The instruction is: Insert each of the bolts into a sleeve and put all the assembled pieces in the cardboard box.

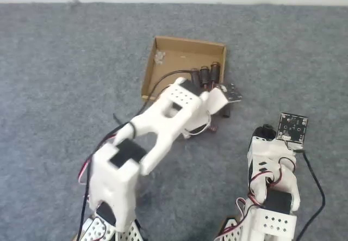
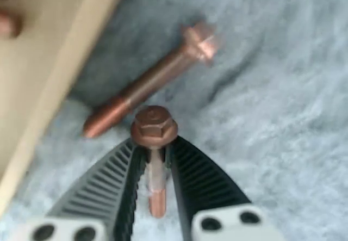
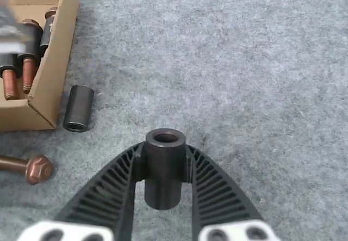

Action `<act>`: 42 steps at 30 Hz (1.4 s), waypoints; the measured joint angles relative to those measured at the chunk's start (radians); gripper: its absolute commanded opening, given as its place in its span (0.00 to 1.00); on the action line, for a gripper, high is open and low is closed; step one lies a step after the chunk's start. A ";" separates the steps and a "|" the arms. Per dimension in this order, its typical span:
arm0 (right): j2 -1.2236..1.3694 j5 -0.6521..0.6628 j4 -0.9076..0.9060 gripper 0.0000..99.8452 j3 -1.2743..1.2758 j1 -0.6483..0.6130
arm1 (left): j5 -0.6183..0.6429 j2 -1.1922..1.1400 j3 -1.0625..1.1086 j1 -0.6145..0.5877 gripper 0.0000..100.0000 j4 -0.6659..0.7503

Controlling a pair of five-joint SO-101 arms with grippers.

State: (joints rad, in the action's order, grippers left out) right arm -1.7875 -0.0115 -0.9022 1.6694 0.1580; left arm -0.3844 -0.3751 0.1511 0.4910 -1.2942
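The left pincer [image 2: 154,143] grips a bolt [image 2: 154,125], the right pincer [image 3: 164,150] a sleeve [image 3: 163,181], and the cardboard box [image 1: 185,41] beside the left one holds assembled pieces [image 1: 204,76].

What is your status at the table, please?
Left gripper shut on bolt. Right gripper shut on sleeve. Loose bolt and loose sleeve lie beside box.

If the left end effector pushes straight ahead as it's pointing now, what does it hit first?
Can't say for sure. The loose bolt lies crosswise on the carpet just ahead of the head of the held bolt, but the height gap is unclear, so it might pass over.
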 measured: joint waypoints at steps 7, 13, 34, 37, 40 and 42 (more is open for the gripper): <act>0.000 0.000 0.000 0.01 0.000 -0.052 | 0.123 0.282 0.293 -0.109 0.02 0.226; 0.000 0.000 0.000 0.01 0.000 -0.130 | 0.183 0.430 0.451 -0.184 0.02 0.347; 0.000 0.000 0.241 0.01 0.000 -0.466 | 0.476 0.647 0.746 -0.574 0.01 0.839; 0.000 0.000 0.285 0.01 0.000 -0.470 | 0.509 0.647 0.746 -0.603 0.01 0.865; 0.000 0.000 0.334 0.01 0.000 -0.470 | 0.597 0.647 0.746 -0.634 0.01 0.901; 0.000 0.000 0.367 0.01 0.000 -0.470 | 0.626 0.647 0.746 -0.652 0.01 0.928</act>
State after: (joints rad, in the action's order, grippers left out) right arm -1.7875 -0.0115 -0.5355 1.6694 -0.3115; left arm 0.2417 0.2723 0.8968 -0.1611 -0.3659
